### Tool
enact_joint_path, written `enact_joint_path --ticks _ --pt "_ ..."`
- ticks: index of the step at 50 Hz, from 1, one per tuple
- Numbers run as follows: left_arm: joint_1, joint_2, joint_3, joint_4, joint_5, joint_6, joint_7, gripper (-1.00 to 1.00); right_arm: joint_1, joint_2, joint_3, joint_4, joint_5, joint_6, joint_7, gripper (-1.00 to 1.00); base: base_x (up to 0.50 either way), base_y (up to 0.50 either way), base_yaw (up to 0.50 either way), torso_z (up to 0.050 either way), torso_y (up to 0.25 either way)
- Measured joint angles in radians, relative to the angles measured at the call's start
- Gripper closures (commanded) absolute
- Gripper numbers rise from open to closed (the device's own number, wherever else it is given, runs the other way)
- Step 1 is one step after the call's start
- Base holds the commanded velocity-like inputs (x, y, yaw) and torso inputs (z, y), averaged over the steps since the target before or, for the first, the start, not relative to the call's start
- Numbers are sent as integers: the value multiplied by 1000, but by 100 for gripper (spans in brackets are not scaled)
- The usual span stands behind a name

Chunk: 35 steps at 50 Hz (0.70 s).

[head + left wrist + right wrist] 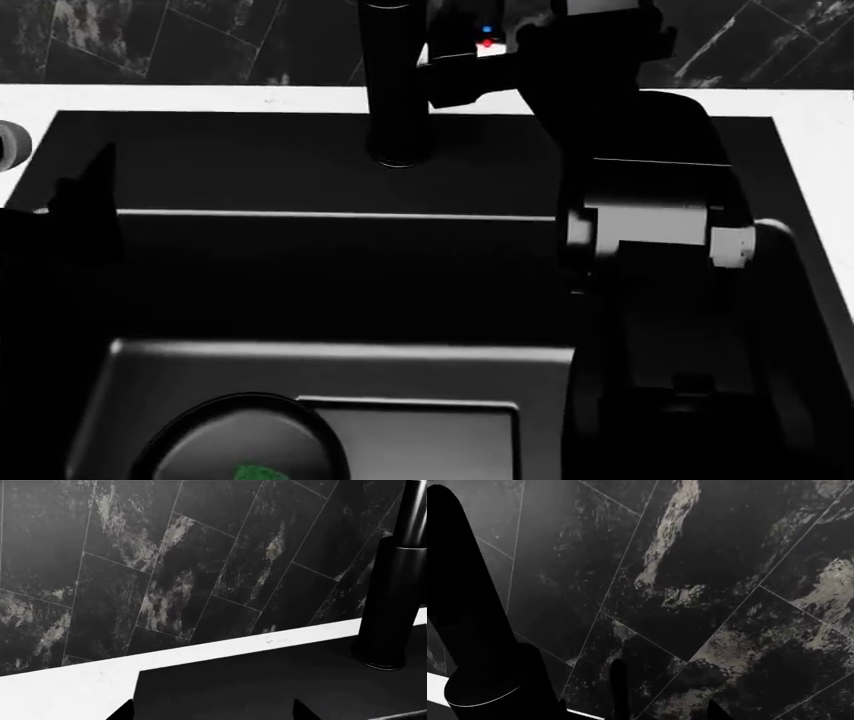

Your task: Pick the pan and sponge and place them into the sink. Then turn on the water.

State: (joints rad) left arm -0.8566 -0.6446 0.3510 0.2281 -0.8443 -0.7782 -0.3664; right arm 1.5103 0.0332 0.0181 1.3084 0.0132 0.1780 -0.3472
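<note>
In the head view the black pan (187, 440) lies on the floor of the sink (334, 290), at the near left, with the green sponge (256, 471) inside it. My right gripper (451, 72) is up against the right side of the black faucet (391, 80), by its handle with red and blue dots (487, 38). In the right wrist view that gripper (634, 712) is open, and a thin dark rod (618, 685) stands between its tips next to the faucet column (474, 630). My left gripper (213, 711) is open and empty over the sink's back deck, left of the faucet base (390, 605).
A light drain plate (427, 440) lies beside the pan. White counter (160, 97) runs behind the sink below a dark marbled tile wall (187, 560). My right arm (654, 300) stretches over the sink's right half. A grey round object (11, 145) sits at the left edge.
</note>
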Motion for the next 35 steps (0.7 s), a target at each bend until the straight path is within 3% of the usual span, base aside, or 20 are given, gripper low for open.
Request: enact_joint_path --ticks 35 --pt "2 -10 -14 2 -14 2 -6 -100 36 18 -2 0 -12 3 65 -100 0 0 0 3 -14"
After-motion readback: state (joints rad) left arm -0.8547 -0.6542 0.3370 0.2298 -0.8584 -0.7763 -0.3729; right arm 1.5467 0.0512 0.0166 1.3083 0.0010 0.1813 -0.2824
